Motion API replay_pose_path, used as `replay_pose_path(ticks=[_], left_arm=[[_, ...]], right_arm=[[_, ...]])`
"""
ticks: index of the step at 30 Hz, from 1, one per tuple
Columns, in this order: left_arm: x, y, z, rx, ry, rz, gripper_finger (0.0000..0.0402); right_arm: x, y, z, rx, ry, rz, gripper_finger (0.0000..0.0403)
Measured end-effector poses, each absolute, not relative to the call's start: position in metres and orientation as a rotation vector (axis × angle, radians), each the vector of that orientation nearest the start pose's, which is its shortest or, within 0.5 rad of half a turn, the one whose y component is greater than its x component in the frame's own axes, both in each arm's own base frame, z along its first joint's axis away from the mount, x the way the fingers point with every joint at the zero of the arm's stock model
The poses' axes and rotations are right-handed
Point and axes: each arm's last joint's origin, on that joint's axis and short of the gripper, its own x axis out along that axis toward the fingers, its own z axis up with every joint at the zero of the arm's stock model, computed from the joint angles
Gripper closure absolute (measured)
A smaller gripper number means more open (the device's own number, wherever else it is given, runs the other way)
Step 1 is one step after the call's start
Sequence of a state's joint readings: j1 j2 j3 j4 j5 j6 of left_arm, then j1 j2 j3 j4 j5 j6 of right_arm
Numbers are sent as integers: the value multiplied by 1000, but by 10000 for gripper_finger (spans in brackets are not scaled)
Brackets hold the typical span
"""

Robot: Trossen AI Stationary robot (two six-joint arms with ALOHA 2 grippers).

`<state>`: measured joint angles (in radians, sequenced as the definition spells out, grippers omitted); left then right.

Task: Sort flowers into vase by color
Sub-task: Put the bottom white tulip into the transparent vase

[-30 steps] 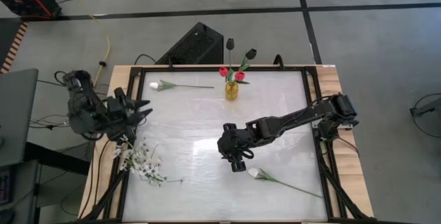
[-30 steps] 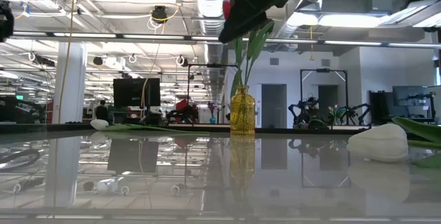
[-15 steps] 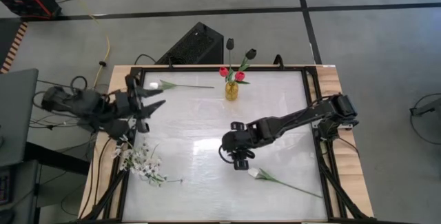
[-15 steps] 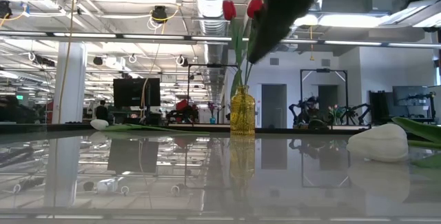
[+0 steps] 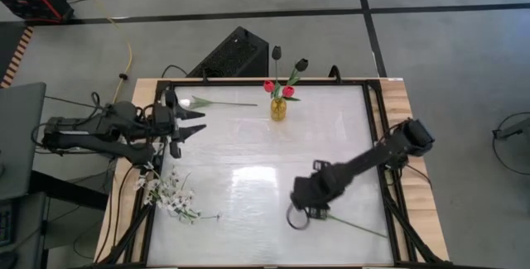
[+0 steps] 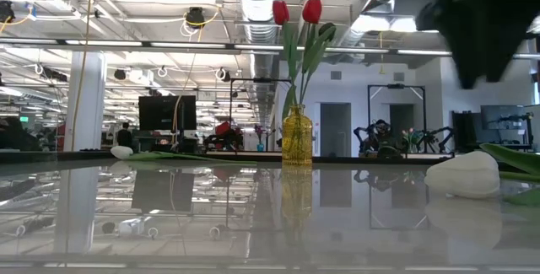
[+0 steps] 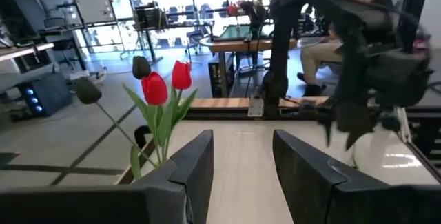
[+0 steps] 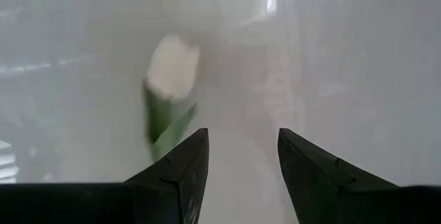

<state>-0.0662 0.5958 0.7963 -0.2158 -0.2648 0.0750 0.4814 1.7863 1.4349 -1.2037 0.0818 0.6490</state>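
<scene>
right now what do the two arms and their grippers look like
Both arms are dark, nearly black, built of slim jointed segments with bulkier joint housings. The left gripper ends in two pointed, wedge-like dark fingers with flat matte inner faces. The right gripper has the same pair of dark tapered fingers. Black cables trail near the left arm's base. No markings are visible.

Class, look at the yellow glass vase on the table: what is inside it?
The yellow vase holds two red tulips and two black tulips on green stems. Whether it holds water cannot be told; the stem ends are hidden behind the tinted glass.
</scene>
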Motion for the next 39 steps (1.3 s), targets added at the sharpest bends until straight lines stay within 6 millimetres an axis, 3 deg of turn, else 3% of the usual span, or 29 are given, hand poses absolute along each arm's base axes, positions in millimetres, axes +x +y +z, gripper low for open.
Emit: replay_pose_path(ticks=[8, 15, 21, 31, 39], left_arm=[[127, -1, 354, 91, 28, 176, 262], [142, -2, 320, 116, -44, 189, 262], [144, 5, 296, 131, -55, 227, 262], [142, 43, 286, 94, -27, 273, 262], [134, 58, 281, -32, 20, 206, 262]], right_arm=[[256, 204, 237, 101, 1457, -254, 207], [232, 221, 238, 21, 1361, -380, 207], [236, 215, 238, -44, 1331, -393, 207], [255, 170, 197, -78, 1500, -320, 207], [253, 160, 217, -60, 1473, -242, 207]])
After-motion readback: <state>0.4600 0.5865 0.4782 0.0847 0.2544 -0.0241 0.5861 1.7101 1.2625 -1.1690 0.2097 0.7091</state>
